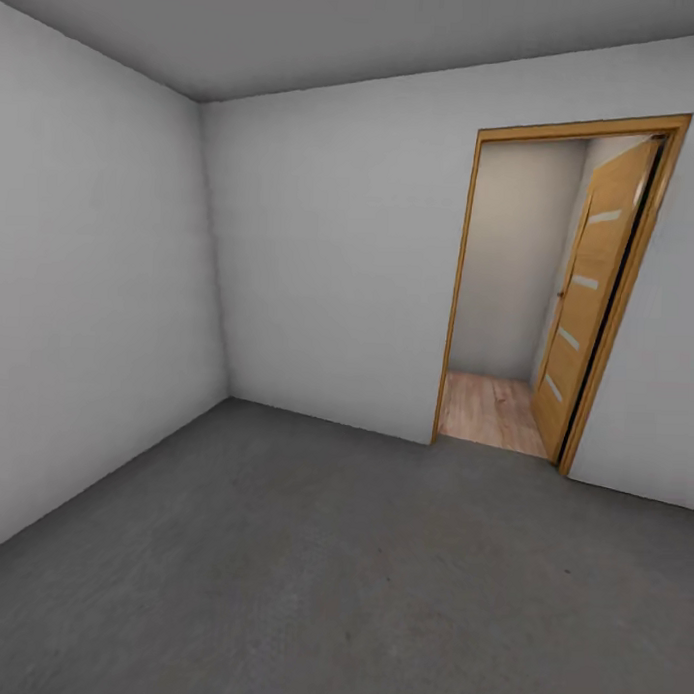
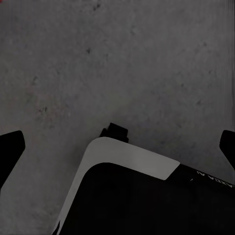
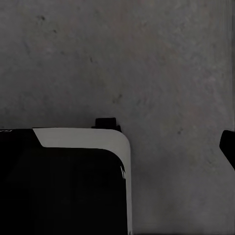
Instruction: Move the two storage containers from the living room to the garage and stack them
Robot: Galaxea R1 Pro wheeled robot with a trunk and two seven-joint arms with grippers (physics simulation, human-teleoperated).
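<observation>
Nearest item: the floor (image 1: 309, 586), dark grey speckled concrete, covers the head view from 6 o'clock outward to the wall bases. The same rough concrete shows under both wrist cameras (image 2: 127, 63) (image 3: 147, 58). Left gripper (image 2: 117, 147): two black fingertips (image 2: 11, 149) stand at opposite edges of the left wrist view, spread wide apart with nothing between them; state released, empty. Below it lies a corner of the robot's base (image 2: 132, 161), black with a pale grey rounded band and a small black tab at its tip. Right gripper: one black fingertip (image 3: 228, 147) shows at the edge of the right wrist view, the other finger blends into the black base at the left edge; state cannot be told, and nothing is seen held. A matching base corner (image 3: 88, 139), black with a pale grey band, sits under this camera too. Middle distance: left wall (image 1: 89, 278), plain white-grey, at 9 o'clock. Far wall (image 1: 330, 266), same finish, at 12 o'clock, meeting the left wall in a corner at 11 o'clock. Ceiling (image 1: 348, 37), grey, at 12 o'clock high. Farthest: doorway (image 1: 509, 293) with an orange-brown wooden frame at 2 o'clock in the far wall; its wooden door (image 1: 589, 295), with pale slot panels, is swung open away into the next space. Beyond the threshold, a pale wood-plank floor (image 1: 490, 407) and a beige wall (image 1: 515, 253). Setting matches the garage; the storage containers are not to be located from these pictures.
</observation>
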